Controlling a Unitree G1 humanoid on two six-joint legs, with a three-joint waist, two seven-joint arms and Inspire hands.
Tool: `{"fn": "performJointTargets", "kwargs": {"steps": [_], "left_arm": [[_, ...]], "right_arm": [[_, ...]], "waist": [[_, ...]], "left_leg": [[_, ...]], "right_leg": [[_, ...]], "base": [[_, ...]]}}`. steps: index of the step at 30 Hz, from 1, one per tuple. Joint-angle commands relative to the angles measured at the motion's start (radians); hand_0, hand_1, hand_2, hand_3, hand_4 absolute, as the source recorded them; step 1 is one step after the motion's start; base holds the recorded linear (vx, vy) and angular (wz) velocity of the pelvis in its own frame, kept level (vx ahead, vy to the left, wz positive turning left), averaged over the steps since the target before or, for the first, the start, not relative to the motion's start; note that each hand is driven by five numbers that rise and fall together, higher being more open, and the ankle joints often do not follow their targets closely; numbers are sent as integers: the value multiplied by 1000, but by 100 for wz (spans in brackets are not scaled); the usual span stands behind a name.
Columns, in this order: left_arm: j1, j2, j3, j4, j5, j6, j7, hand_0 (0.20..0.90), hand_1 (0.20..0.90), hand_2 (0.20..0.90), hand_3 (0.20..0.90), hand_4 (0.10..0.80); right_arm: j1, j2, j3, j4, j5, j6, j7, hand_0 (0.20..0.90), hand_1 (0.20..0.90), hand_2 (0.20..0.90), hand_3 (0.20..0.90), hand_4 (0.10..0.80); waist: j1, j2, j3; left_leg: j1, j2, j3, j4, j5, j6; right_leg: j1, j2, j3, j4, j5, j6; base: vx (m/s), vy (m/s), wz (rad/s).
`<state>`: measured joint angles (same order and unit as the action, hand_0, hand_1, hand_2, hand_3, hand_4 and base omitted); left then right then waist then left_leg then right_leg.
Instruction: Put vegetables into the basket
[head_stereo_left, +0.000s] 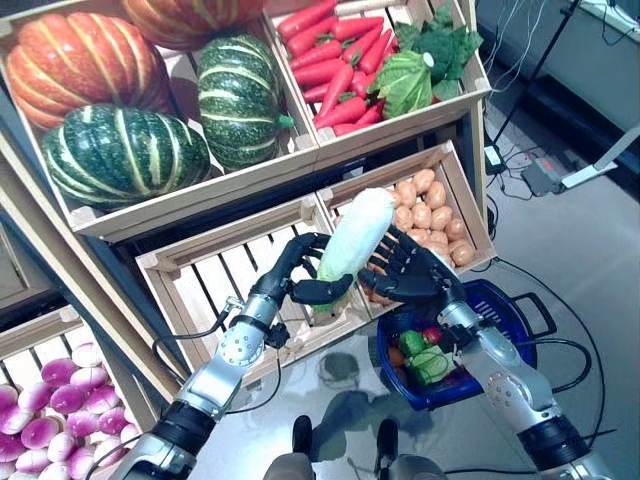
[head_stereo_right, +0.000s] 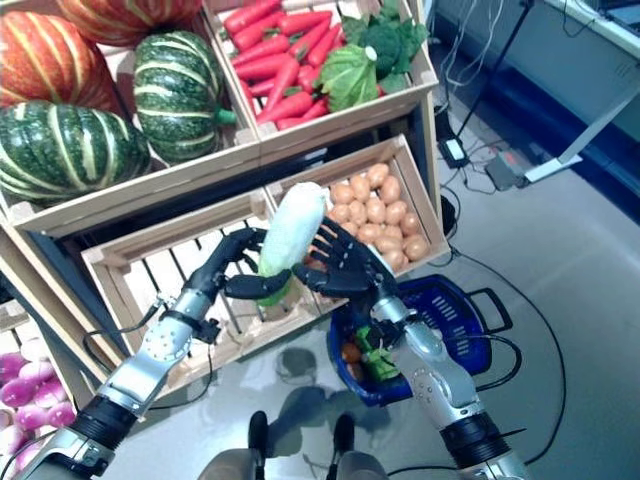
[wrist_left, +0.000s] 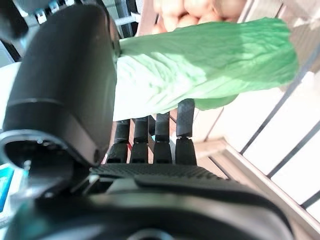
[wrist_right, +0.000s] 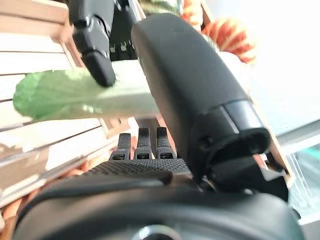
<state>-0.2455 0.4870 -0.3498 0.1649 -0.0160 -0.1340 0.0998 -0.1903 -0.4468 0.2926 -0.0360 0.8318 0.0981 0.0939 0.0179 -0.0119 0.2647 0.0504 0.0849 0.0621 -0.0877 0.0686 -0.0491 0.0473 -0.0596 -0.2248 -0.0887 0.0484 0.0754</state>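
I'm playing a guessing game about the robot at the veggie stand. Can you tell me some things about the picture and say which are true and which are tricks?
1. One hand holds the cabbage: the left hand has fingers curled round the pale green cabbage. True.
2. The cabbage already lies in the blue basket. False: it is up in the left hand, above the front edge of a slatted wooden crate.
3. The basket is empty. False: some green and red vegetables already lie in it.
4. Carrots fill a crate on the upper shelf. True.
5. The pumpkins sit on the floor. False: they sit in an upper crate.
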Motion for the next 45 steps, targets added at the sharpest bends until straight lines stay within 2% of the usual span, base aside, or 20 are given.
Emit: {"fn": "performJointTargets", "kwargs": {"steps": [1,19,30,31,32,33,45], "left_arm": [[-52,-7,-6,-35,-41,-61,-17,300,300,300,300,400],[-74,8,-96,-33,-55,9,-172,300,300,300,300,400],[-83,18,-136,-29,-42,34,-256,300,300,300,300,400],[-84,18,-137,-30,-41,35,-258,300,300,300,300,400],[-84,19,-136,-32,-40,36,-260,300,300,300,300,400],[-82,17,-137,-37,-39,40,-256,300,300,300,300,400],[-66,25,-113,-54,-48,37,-209,300,300,300,300,400]], "right_arm": [[-39,34,-6,-117,25,-51,55,900,900,900,900,800],[-113,93,-14,-110,62,-134,-81,900,900,900,900,800],[-120,111,-26,-100,83,-151,-97,900,900,900,900,800],[-122,112,-27,-99,84,-147,-94,771,771,771,771,714],[-121,112,-27,-99,86,-146,-94,495,495,495,495,530],[-118,114,-23,-101,84,-149,-92,300,300,300,300,400],[-101,111,-25,-94,107,-155,-82,300,300,300,300,400]], "waist": [[7,-22,-138],[6,-14,-172],[-2,-12,-178],[-2,-14,-178],[-2,-13,-180],[-2,-15,-179],[3,-21,-181]], "left_leg": [[-24,1,-3,0,-31,-41],[16,-5,5,0,-61,-26],[26,-8,14,0,-71,-16],[20,-10,13,0,-63,-15],[25,-8,13,0,-71,-16],[21,-9,13,0,-63,-14],[18,-8,9,0,-64,-15]], "right_leg": [[31,-37,-28,1,-3,31],[53,-52,-25,1,-5,48],[53,-55,-3,1,-4,55],[47,-57,-3,1,4,54],[51,-56,-1,1,-3,56],[47,-58,-1,1,4,55],[45,-59,0,1,5,58]], "base": [[48,-4,0],[49,3,1],[13,5,0],[0,0,0],[0,0,0],[0,0,0],[3,0,0]]}}
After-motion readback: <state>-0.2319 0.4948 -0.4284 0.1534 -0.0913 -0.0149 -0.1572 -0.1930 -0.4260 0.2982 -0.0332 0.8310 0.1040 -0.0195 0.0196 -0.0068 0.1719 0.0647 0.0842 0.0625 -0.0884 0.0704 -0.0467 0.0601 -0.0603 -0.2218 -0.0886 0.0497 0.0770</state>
